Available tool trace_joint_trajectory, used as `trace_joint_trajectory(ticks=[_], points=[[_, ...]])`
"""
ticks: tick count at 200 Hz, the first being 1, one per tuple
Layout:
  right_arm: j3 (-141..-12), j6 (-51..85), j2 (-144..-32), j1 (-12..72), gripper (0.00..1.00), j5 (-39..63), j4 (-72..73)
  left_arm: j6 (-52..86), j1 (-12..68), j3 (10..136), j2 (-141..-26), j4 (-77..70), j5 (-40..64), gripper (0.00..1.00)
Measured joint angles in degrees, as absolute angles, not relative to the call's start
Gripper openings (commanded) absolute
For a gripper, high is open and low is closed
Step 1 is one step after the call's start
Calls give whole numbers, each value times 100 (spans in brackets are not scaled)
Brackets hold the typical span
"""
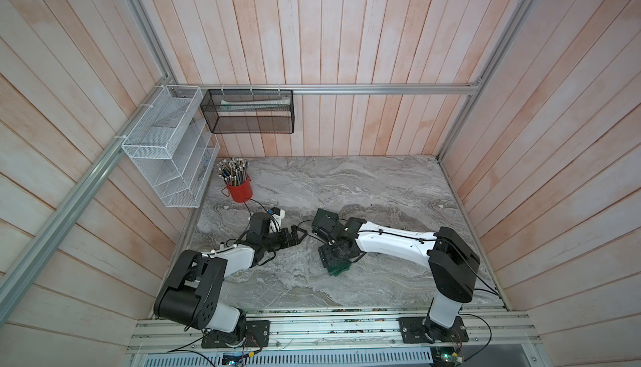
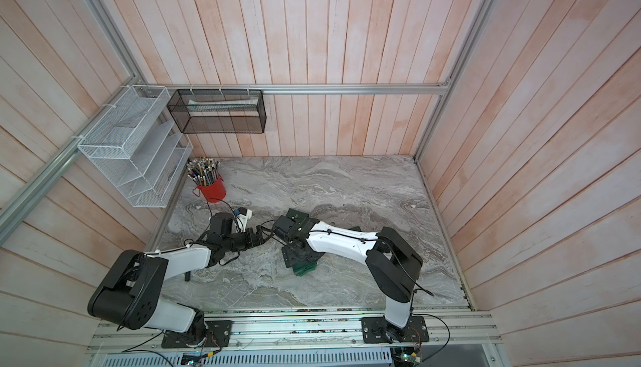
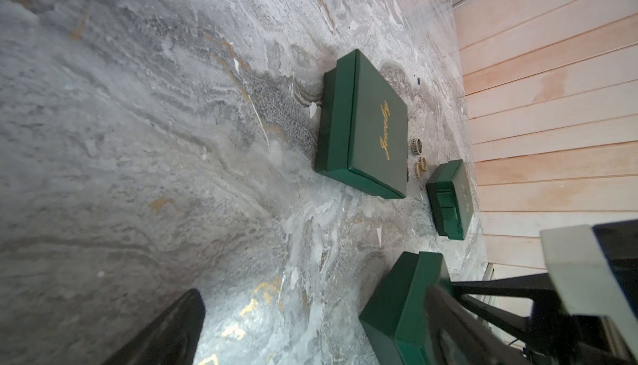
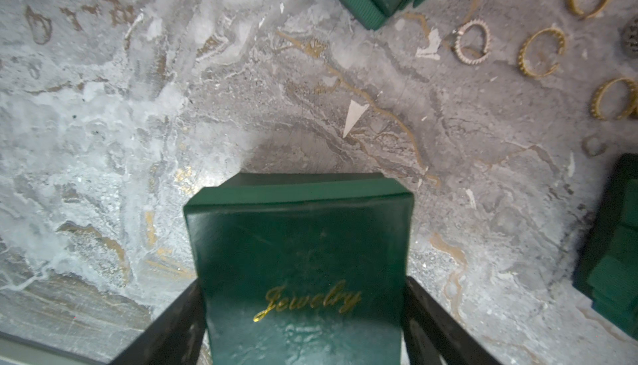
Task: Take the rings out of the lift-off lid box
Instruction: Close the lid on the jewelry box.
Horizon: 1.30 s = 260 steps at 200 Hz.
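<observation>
Rings [image 4: 540, 52], small metal hoops, lie loose on the grey veined marble tabletop [image 1: 381, 181], outside every box. I count five in the right wrist view: three gold, one pale and stone-set, one thin and dull, plus a dark sixth thing cut off at the frame edge. They sit about 1 o'clock from the dark green square box lettered "Jewelry" in gold [image 4: 300, 242], between the large flat green box [image 3: 366, 125] at its 12 o'clock and the small green bow-trimmed box [image 3: 448, 201] at its 2 o'clock. That makes three boxes in all. The right gripper [image 4: 303, 282] has its jaws spread wide and pressed against the lettered box's two sides, lid on. At its 10 o'clock the left gripper [image 1: 300, 236] gapes fully, holding nothing. One red cup of pencils [image 1: 239, 191] stands at the table's 10 o'clock corner.
</observation>
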<state>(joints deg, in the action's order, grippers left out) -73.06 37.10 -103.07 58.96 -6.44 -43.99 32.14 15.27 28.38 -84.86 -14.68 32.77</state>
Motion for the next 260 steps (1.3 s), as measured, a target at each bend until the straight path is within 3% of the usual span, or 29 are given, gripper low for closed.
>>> trace_joint_trajectory(ticks=[173,244,260], points=[[-7161,3577,-10248,5837,83,-585,-4235,3212,1525,2582,-8178,-1518,3332,100],[-7000,3557,-10145,5728,83,-384,-4051,3159,2126,2078,-7319,-1153,3312,95],[-6980,3557,-10134,5728,83,-379,-4032,3273,2228,1898,-7286,-1140,3406,90]])
